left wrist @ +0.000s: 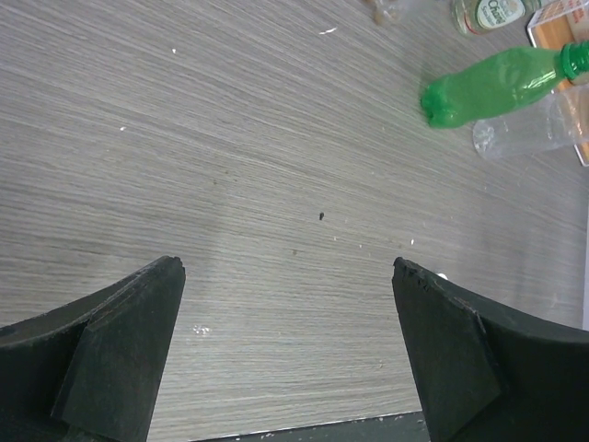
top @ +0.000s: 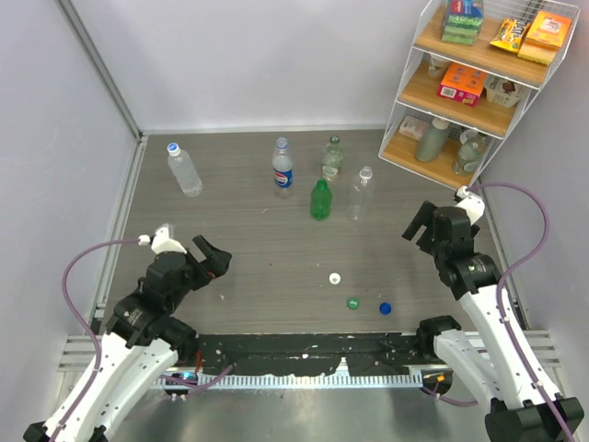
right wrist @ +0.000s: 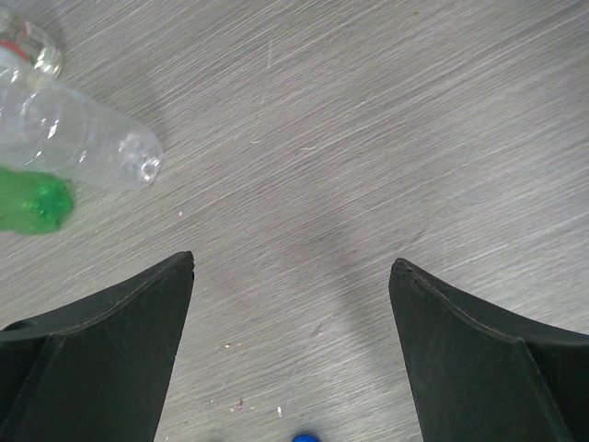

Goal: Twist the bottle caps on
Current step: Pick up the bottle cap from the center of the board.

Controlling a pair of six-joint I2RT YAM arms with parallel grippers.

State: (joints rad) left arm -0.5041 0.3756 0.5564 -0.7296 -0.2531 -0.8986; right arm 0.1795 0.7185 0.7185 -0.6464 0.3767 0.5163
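The overhead view alone shows the whole layout. 3 loose caps lie on the table (top: 248, 304) between the arms: the white cap (top: 335, 277) farthest back, the green cap (top: 352, 303) and the blue cap (top: 385, 308) nearer the front edge, all apart from one another. Behind them stand the green bottle (top: 320, 200) and the plain clear bottle (top: 361, 193) close together, with the cola-label bottle (top: 282, 168) to their left. A dark-capped bottle (top: 332, 158) stands behind the green one, and a blue-capped clear bottle (top: 184, 168) stands well off to the left. A wire shelf (top: 411, 74) of snacks fills the far right corner.

The left gripper (top: 213, 256) and right gripper (top: 416, 230) hover on either side of the caps, touching nothing. The overhead view shows their jaws open. The wrist views confirm it: the left gripper (left wrist: 287, 267) has its fingers (left wrist: 120, 359) spread wide over bare table, and the right gripper (right wrist: 293, 262) is spread wide too, both empty.

The left wrist view catches the green bottle (left wrist: 492, 85) and the plain clear bottle (left wrist: 529, 129), both cut by the right edge, and a sliver of the white cap. The right wrist view shows the clear bottle's base (right wrist: 92, 143), a sliver of the green bottle (right wrist: 32, 203) and only the top of the blue cap (right wrist: 306, 436) at the bottom edge. Whether the bottle necks are bare is hard to make out.
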